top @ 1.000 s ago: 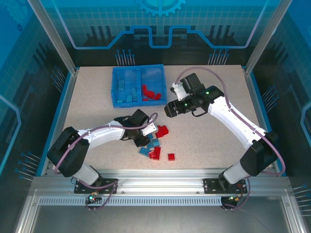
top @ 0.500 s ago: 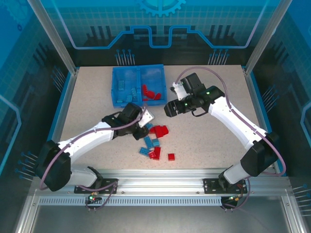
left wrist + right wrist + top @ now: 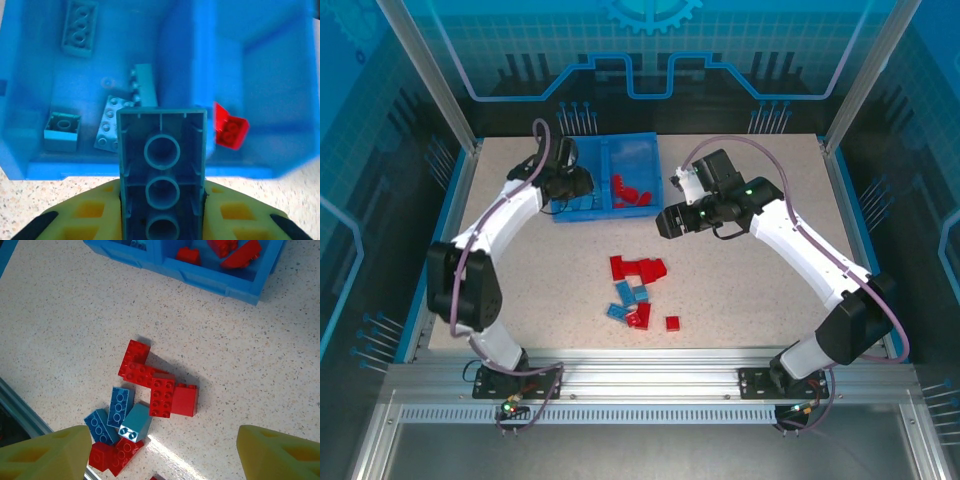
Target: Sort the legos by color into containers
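Observation:
My left gripper [image 3: 572, 186] hangs over the near edge of the blue bin's [image 3: 620, 213] left compartment. It is shut on a light blue brick [image 3: 161, 165], held with its hollow underside facing the camera. Below it lie four light blue bricks [image 3: 62, 131], left of the divider [image 3: 185, 60]. A red brick [image 3: 230, 131] lies right of the divider, among other red ones [image 3: 632, 190]. My right gripper [image 3: 668, 222] hovers open between the bin and a loose pile. That pile has red bricks [image 3: 155, 385] and blue bricks [image 3: 120, 410], seen between the fingers [image 3: 45, 455].
The pile [image 3: 638, 290] sits mid-table toward the front, with one red brick [image 3: 672, 322] apart at its right. A metal rail [image 3: 650, 375] runs along the near table edge. Bare speckled tabletop [image 3: 760, 290] lies to the right and left of the pile.
The left arm has swung from the pile up to the bin's left compartment, carrying the light blue brick. The right arm has stayed put.

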